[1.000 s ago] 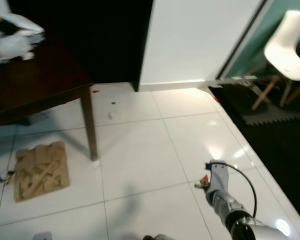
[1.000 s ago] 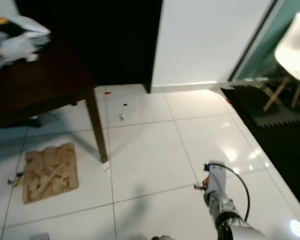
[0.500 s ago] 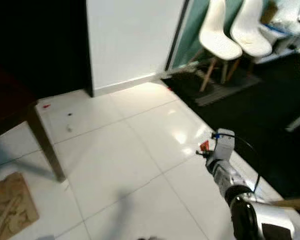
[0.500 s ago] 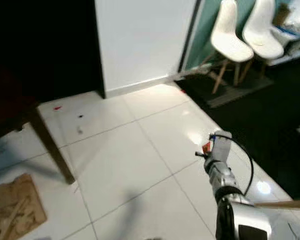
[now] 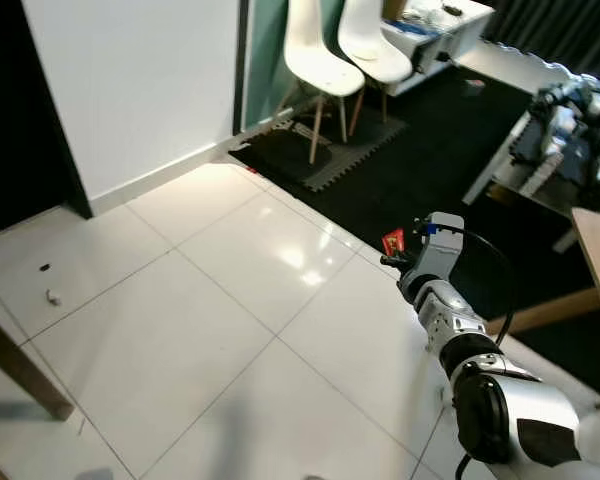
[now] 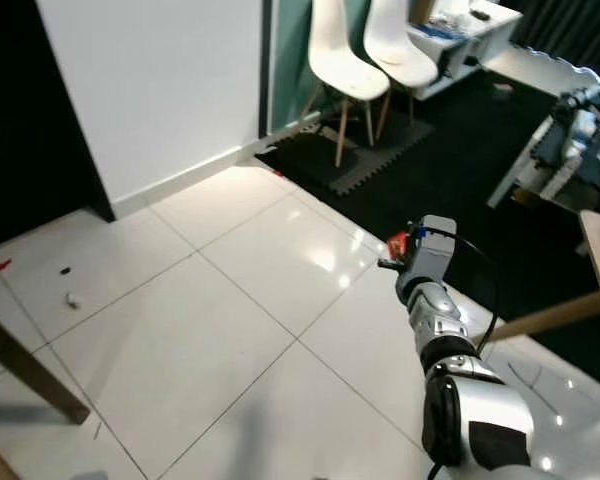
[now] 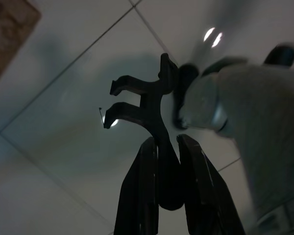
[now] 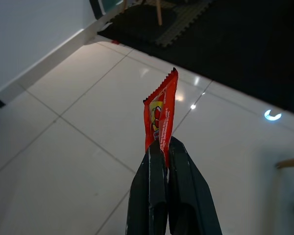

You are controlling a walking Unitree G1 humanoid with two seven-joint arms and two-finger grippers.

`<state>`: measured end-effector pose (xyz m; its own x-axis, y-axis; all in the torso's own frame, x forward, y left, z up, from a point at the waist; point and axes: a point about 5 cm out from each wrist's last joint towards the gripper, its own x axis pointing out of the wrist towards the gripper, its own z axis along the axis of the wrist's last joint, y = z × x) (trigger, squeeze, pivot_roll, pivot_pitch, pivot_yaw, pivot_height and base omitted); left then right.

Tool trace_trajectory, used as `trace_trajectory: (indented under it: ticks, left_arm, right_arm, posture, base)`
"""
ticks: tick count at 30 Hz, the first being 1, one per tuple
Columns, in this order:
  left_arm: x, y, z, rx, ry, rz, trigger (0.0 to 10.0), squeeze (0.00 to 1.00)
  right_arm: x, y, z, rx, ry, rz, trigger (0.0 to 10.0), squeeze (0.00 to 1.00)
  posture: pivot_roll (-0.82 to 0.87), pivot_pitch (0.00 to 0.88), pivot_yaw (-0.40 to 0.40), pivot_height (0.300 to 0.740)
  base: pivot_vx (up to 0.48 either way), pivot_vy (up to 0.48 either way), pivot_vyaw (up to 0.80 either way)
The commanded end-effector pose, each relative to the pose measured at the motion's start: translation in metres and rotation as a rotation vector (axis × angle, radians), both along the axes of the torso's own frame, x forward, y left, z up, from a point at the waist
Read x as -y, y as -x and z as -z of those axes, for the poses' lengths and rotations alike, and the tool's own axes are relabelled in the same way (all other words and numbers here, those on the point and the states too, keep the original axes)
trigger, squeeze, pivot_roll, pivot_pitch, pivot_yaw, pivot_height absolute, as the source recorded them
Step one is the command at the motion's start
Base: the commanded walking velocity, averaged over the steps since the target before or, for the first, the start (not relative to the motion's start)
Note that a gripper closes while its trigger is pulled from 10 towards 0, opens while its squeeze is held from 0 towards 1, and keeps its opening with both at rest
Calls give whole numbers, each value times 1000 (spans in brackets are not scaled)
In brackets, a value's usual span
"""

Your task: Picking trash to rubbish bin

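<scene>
Right gripper (image 8: 161,147): fingers pressed together, pinching the lower end of a red snack wrapper (image 8: 160,112); arm stretched forward over the white floor tiles (image 5: 230,300).
Wrapper axis: long axis runs straight on from the fingertips, free end toward 12 o'clock of the gripper.
Left gripper (image 7: 169,147): hangs low over the tiles; fingers near-closed around a black forked piece (image 7: 137,100), whose nature I cannot tell.
Bin: not located; white chairs (image 5: 320,50) at 12 o'clock.
Step, judged: carrying, both arms loaded.
</scene>
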<state>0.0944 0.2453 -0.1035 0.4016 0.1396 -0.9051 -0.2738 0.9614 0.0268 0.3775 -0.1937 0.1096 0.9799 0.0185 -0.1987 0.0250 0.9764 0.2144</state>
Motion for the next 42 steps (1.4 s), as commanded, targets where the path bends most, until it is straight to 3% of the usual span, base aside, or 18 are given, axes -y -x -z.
trace_trajectory:
  ticks: [1, 24, 26, 34, 42]
  left_arm:
    - [6, 2, 2, -13, 20, 1, 10000, 0]
    - [10, -2, 2, 2, 30, -1, 10000, 0]
    - [9, -2, 2, 1, 27, 2, 10000, 0]
    - [9, 1, 3, -9, 23, 9, 10000, 0]
    - [10, 1, 3, -14, 25, 19, 10000, 0]
  right_arm:
    - [7, -3, -9, 40, -10, 15, 10000, 0]
    - [-3, -16, -46, 208, -67, -65, 10000, 0]
    - [-3, -17, -50, 237, -106, -64, 10000, 0]
    - [-8, -23, -84, 417, -181, -133, 10000, 0]
    - [-4, -26, -115, 538, -183, -149, 10000, 0]
  posture:
    - [207, 96, -73, 740]
    - [202, 96, -75, 740]
    - [206, 95, -76, 740]
    - [203, 108, -69, 740]
    - [195, 106, -67, 740]
  base:
    - [0, 0, -781]
    - [0, 0, -787]
    - [0, 0, -800]
    - [0, -337, 0]
    - [0, -411, 0]
